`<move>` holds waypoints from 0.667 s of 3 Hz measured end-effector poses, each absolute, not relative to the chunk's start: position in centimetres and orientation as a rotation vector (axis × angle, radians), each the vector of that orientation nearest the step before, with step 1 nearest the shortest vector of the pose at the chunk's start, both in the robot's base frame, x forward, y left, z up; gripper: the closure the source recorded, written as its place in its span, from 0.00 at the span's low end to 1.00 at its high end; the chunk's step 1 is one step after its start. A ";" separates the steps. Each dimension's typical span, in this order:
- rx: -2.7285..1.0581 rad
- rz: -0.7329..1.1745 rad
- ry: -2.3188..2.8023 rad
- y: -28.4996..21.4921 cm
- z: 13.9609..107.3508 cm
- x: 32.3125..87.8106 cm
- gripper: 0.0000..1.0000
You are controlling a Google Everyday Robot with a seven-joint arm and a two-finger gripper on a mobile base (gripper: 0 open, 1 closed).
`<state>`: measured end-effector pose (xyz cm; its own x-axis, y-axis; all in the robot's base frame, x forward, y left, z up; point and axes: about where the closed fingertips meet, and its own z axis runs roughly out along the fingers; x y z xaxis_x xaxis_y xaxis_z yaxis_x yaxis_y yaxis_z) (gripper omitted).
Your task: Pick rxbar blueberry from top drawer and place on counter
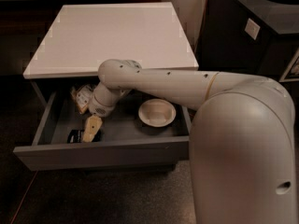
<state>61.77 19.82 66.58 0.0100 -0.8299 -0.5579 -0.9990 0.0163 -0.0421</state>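
while the gripper [92,128] hangs inside the open top drawer [100,154], below the front-left corner of the counter [112,31], its grip cannot be told; the rxbar blueberry [74,135] lies just beside it. an off-centre descent could shove the flat bar against the drawer wall.

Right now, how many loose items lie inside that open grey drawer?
3: a tan-and-white snack bag back left, a small dark-wrapped bar front left beside the robot's gripper, a round white bowl at right. The arm may hide more.
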 end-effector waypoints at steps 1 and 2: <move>-1.864 0.529 1.864 19.7 67.1 61.9 0.03; -1.860 0.551 1.817 19.0 71.1 62.8 0.14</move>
